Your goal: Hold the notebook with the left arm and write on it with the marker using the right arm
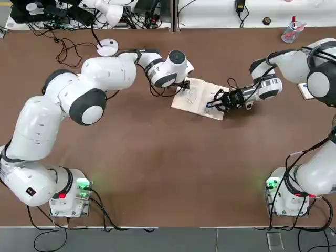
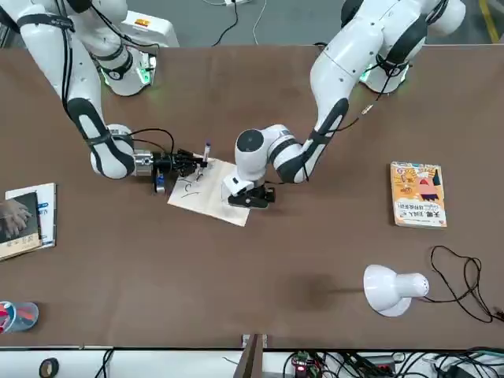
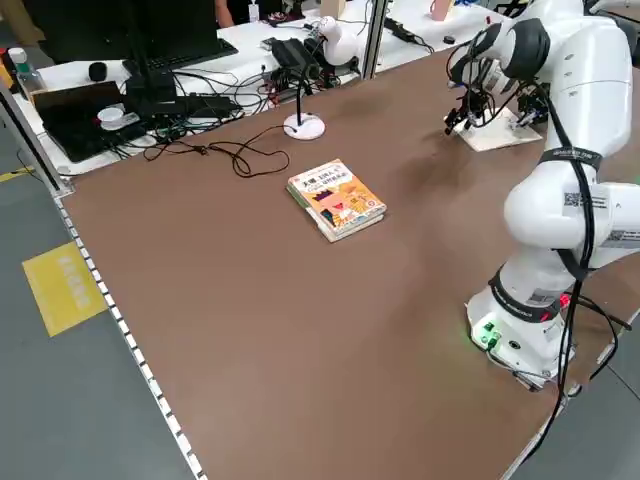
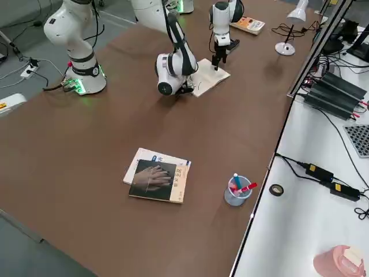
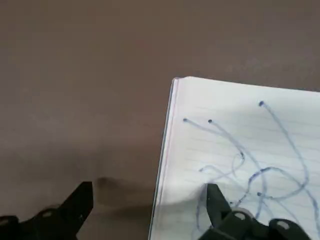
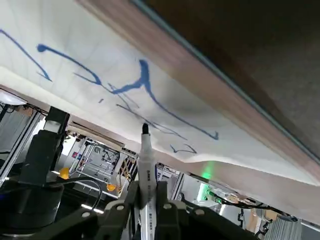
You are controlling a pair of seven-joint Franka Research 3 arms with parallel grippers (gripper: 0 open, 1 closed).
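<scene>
Marker clamped in right gripper, tip on notebook page mid-table. Left gripper fingers spread, one on the page edge, one on bare table. Open table all round.

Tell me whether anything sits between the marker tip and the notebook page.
Nothing visible does. The right hand is shut on the marker, whose tip points at bare scribbled page of the notebook; the left hand straddles the side edge.
</scene>
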